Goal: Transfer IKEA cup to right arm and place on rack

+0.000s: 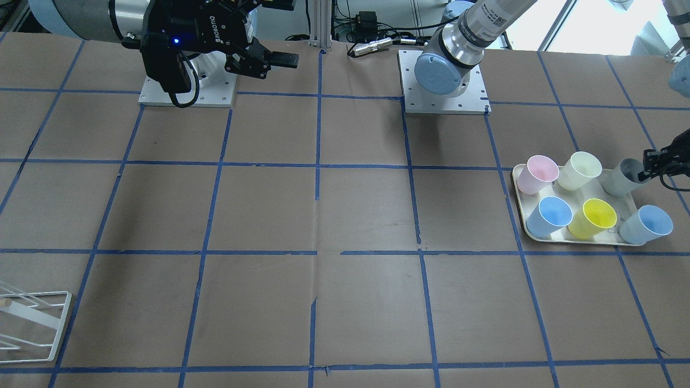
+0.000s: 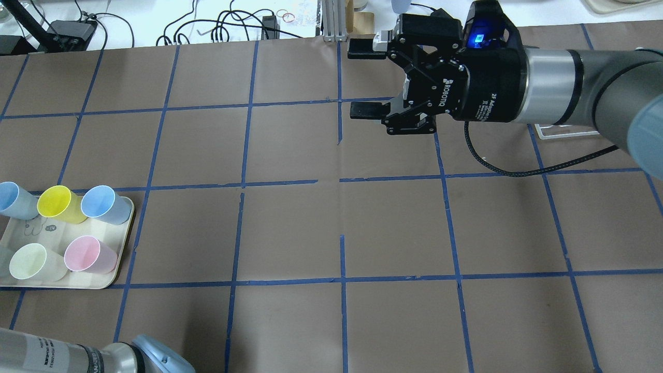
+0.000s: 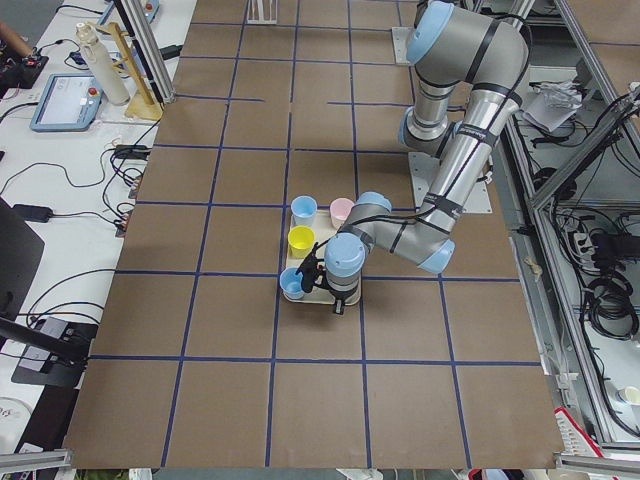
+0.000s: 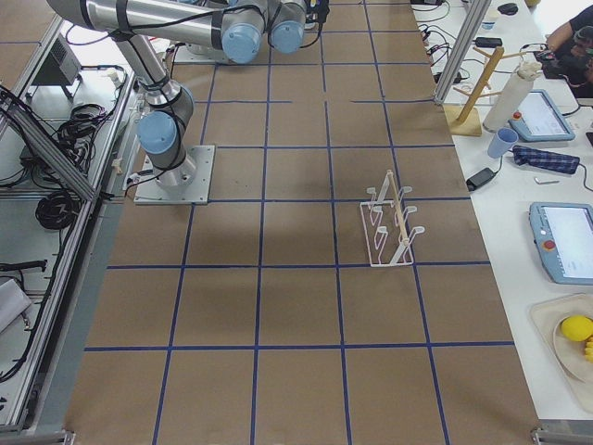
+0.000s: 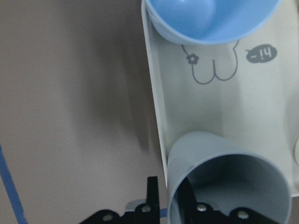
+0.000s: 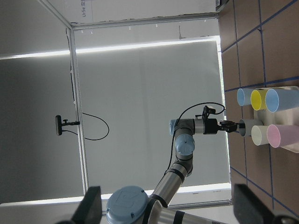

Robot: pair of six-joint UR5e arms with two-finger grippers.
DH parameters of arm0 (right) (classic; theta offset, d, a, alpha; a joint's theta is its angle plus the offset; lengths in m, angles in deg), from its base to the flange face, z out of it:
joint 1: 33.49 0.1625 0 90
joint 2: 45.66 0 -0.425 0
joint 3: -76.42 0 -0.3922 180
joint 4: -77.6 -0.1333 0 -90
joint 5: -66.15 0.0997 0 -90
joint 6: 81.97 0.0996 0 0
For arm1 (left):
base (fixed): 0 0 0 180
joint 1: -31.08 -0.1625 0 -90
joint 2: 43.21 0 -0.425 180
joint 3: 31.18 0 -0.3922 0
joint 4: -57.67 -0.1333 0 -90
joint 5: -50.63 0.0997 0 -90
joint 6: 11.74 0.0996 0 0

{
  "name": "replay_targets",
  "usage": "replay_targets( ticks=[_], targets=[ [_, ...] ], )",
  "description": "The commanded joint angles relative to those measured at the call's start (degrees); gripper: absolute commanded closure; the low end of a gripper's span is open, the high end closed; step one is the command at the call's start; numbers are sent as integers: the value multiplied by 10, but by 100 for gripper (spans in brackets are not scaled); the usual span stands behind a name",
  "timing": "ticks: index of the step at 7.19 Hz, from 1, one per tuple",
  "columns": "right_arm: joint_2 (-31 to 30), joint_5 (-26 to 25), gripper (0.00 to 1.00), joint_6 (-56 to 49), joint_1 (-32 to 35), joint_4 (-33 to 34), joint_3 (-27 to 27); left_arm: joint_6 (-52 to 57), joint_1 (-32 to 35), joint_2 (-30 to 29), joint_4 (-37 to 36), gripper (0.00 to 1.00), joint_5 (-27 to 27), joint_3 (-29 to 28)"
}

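The grey IKEA cup (image 1: pixel 622 178) stands at the back corner of the cream tray (image 1: pixel 521 202), on the far right of the front-facing view. My left gripper (image 1: pixel 649 164) is closing on the cup's wall. In the left wrist view one finger (image 5: pixel 152 196) is outside the rim and the other is inside the cup (image 5: pixel 224 186). My right gripper (image 2: pixel 361 81) hangs open and empty above the table's far middle. The white wire rack (image 4: pixel 392 232) stands on the table on the right arm's side, and its corner shows in the front-facing view (image 1: pixel 38 323).
The tray also holds a pink cup (image 1: pixel 539 173), a cream-yellow cup (image 1: pixel 579 170), a yellow cup (image 1: pixel 593 217) and two light blue cups (image 1: pixel 550 215) (image 1: pixel 647 223). The arms' base plates (image 1: pixel 444 99) sit at the robot's edge. Cables lie beyond the far edge (image 2: pixel 233 26).
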Motion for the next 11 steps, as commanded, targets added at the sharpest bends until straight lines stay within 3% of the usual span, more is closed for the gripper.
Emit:
replay_targets(
  ticks=[1,3,5,6,8,9,11],
  targets=[
    [1,0,0,2,0,-1,-1,-2,2,10,6,100,-1,-5],
    [1,-1,0,3,0,-1,-1,0,7,29,66,100,-2,-37],
    [2,-1,0,3,0,-2,0,58,9,54,232,100,-52,-130],
    [4,-1,0,2,0,-1,0,60,16,67,349,100,-75,-183],
    [4,-5,0,4,0,-1,0,49,89,98,557,100,-135,-271],
    [4,-5,0,3,0,-1,2,14,143,112,626,100,-178,-274],
    [4,-4,0,4,0,-1,2,-100,271,145,689,100,-275,-248]
  ],
)
